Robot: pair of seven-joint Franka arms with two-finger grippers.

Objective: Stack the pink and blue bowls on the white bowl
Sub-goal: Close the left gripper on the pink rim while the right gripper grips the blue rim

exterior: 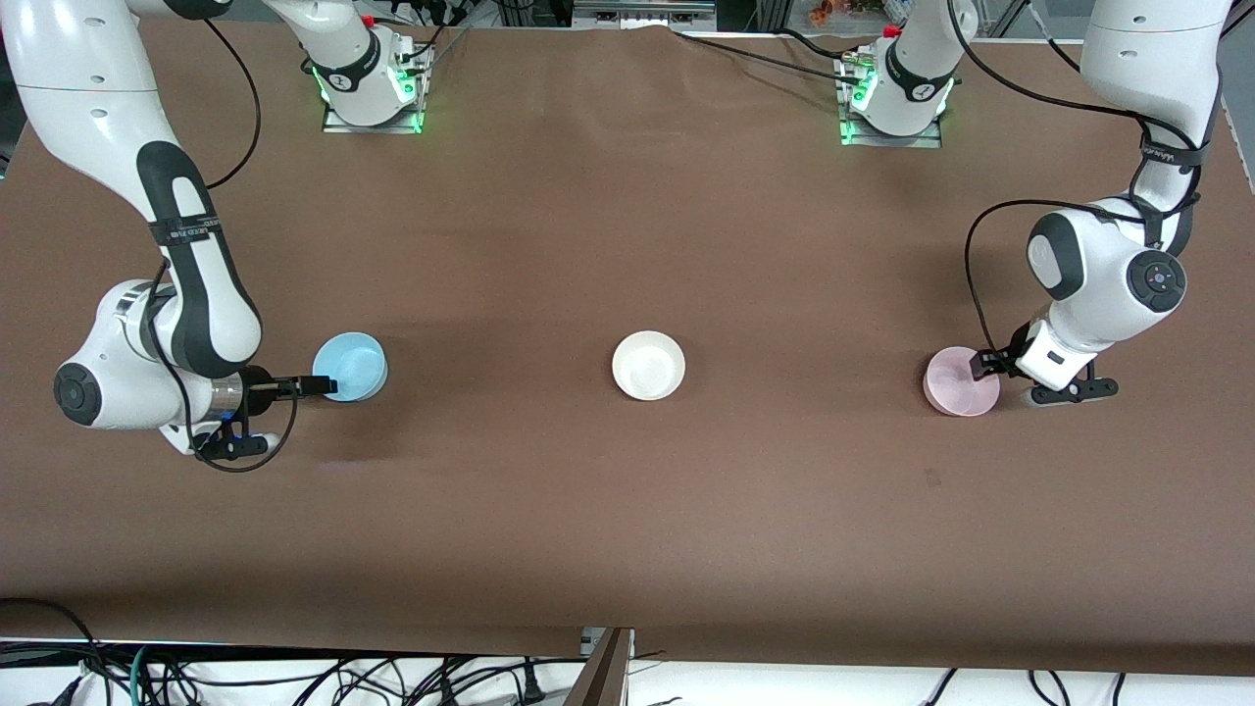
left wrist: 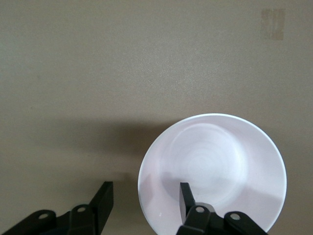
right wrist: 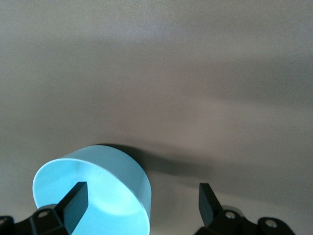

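The light blue bowl [exterior: 355,363] sits toward the right arm's end of the table. My right gripper [exterior: 319,384] is open astride its rim; in the right wrist view [right wrist: 141,201] one finger is inside the bowl [right wrist: 105,188] and one is outside. The pale pink bowl [exterior: 956,387] sits toward the left arm's end. My left gripper [exterior: 978,367] is open astride its rim; in the left wrist view [left wrist: 144,199] one finger is inside the bowl [left wrist: 215,156] and one is outside. The white bowl [exterior: 648,365] stands alone mid-table between them.
A brown cloth [exterior: 627,510] covers the table. The arm bases [exterior: 373,83] [exterior: 897,93] stand along the edge farthest from the front camera. Cables hang below the table's nearest edge [exterior: 392,677]. A small pale patch [left wrist: 273,23] marks the cloth.
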